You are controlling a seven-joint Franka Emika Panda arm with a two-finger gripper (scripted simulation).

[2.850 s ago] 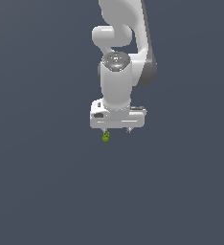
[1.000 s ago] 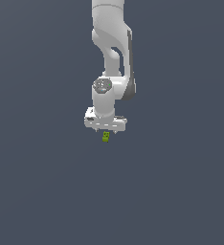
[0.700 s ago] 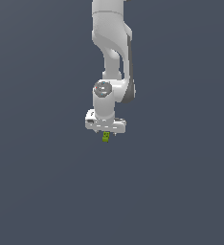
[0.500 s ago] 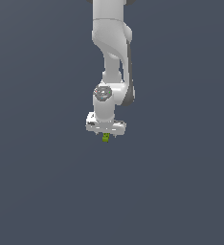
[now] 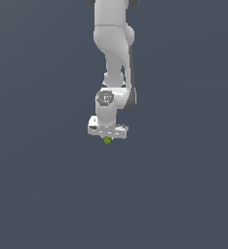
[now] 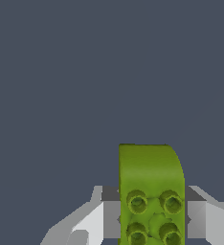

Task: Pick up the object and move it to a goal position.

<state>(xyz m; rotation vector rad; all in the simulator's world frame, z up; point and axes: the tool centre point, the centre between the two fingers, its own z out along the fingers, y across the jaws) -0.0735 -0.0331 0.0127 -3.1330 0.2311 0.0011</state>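
Carriage continued: the white two-fingered gripper (image 5: 107,138) stayed clenched on the small yellow-green studded block (image 6: 151,194).

Both renders are evenly and softly lit — the flat slate-grey background (image 5: 38,194) carries no cast shadows and no glare. The glossy white robot arm (image 5: 113,44) is brightest on its upper curves, shading grey underneath. The studded yellow-green plastic brick (image 6: 150,191) looks sharp close-up — slightly coarse and pixelated in the exterior view.
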